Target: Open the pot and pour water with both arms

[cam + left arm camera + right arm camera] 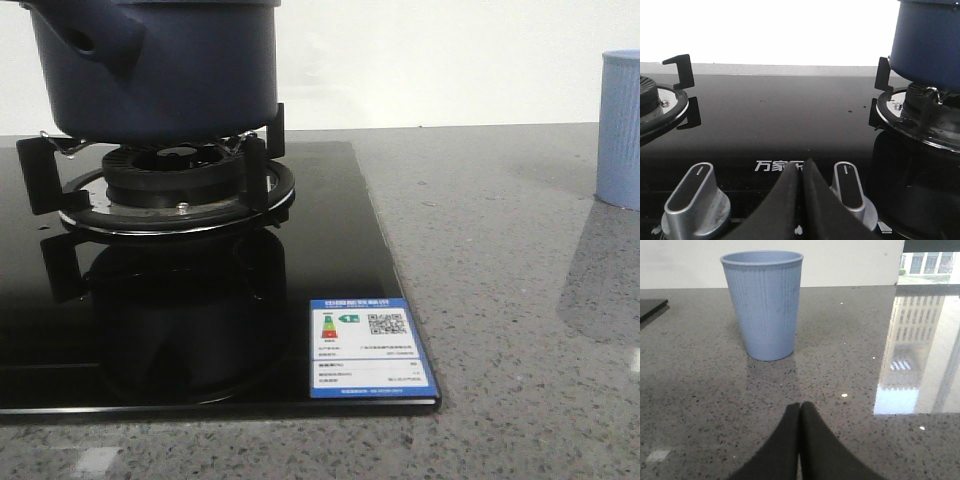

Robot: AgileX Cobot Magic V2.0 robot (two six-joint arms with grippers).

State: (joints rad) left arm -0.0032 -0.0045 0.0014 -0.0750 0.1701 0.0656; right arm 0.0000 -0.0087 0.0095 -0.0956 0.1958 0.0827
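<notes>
- Cookware first: the large dark navy-blue round pot (165, 65) with matte sides sits on the black burner grate (170, 185) of the glossy black glass hob (200, 330), at the left of the front view; its top and any lid lie above the frame, so the lid cannot be described.
- It looks rigid and probably heavy, more so if filled; the matte wall should slip less than glaze would.
- The stubby side handle (95, 42) with a hole seems the soundest hold for tilting.
- The light blue ribbed plastic cup (764, 302) stands upright on the grey speckled counter (850, 380), well apart from the pot; it looks light and easily tipped.
- The left gripper (801, 172) hangs above the hob's silver knobs (695, 195), fingers pressed together, empty.
- The right gripper (800, 415) faces the cup, fingers likewise together, holding nothing.
</notes>
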